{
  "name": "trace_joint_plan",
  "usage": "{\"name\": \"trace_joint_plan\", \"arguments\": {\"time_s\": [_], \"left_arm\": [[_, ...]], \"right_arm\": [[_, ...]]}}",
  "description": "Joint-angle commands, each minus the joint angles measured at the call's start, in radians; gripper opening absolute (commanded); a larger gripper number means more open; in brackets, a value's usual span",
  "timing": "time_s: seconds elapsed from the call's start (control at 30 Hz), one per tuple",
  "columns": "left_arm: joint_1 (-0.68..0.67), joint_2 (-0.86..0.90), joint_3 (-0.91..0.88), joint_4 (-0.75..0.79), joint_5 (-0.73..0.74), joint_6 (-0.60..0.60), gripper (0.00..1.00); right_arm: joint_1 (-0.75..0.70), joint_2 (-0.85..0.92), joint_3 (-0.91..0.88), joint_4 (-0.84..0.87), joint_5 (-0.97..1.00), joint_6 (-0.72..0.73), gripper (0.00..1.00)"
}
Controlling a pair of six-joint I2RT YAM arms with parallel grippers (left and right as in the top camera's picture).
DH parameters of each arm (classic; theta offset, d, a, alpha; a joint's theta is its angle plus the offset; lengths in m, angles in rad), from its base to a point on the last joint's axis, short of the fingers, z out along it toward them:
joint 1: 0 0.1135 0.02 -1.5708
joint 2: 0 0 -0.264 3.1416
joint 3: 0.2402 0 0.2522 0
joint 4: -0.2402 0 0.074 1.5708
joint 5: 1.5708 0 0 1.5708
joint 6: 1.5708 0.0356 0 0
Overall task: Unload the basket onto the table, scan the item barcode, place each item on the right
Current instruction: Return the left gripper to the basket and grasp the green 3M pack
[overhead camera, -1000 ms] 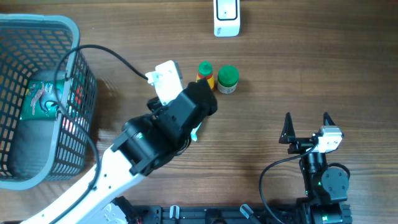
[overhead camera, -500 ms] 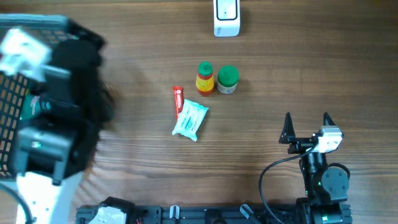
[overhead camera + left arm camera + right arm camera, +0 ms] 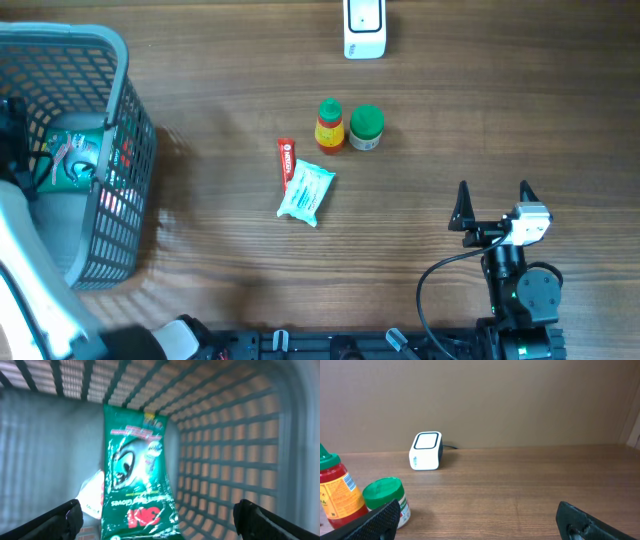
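A second ago the left arm was over the middle of the tabletop [image 3: 520, 110], hiding some of the things there. Now it has swung far to the left, and the left claw [image 3: 160, 522] hangs over the grey basket [image 3: 122, 62], looking down inside it. The claw is wide open and holds nothing. Right under it, inside the basket, lies a green packet [image 3: 136, 472]. It looks like the next thing to be scanned, so the arm has probably gone there to fetch it. With the arm gone, the red tube [image 3: 286, 160] and the light blue wipes packet [image 3: 305, 193] show again, lying side by side. The red sauce bottle [image 3: 329, 126] and the green-lidded jar [image 3: 366, 128] stand close together just above them. The white scanner [image 3: 364, 28] sits at the far edge, well apart from the basket, so the packet will need a long ride over to it. The right claw [image 3: 493, 195] has not moved. It waits near the front edge, wide open and empty too. Nothing is in front of the scanner yet.
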Motion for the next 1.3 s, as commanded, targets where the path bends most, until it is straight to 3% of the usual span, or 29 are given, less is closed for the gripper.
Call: {"name": "trace_joint_plan", "arguments": {"time_s": [0.0,0.33,0.63,0.8,1.27], "left_arm": [[0.032,0.121,0.005,-0.002,0.161,0.093,1.00],[0.029,0.267,-0.048,-0.019,0.228,0.114,1.00],[0.040,0.268,-0.309,0.240,0.216,0.114,1.00],[0.040,0.268,-0.326,0.254,0.091,0.134,1.00],[0.040,0.290,-0.488,0.544,0.137,0.162,1.00]], "right_arm": [[0.003,-0.006,-0.001,0.002,-0.013,-0.011,1.00],[0.003,-0.006,-0.001,0.002,-0.013,-0.011,1.00],[0.003,-0.006,-0.001,0.002,-0.013,-0.011,1.00],[0.003,-0.006,-0.001,0.002,-0.013,-0.011,1.00],[0.003,-0.006,-0.001,0.002,-0.012,-0.011,1.00]]}}
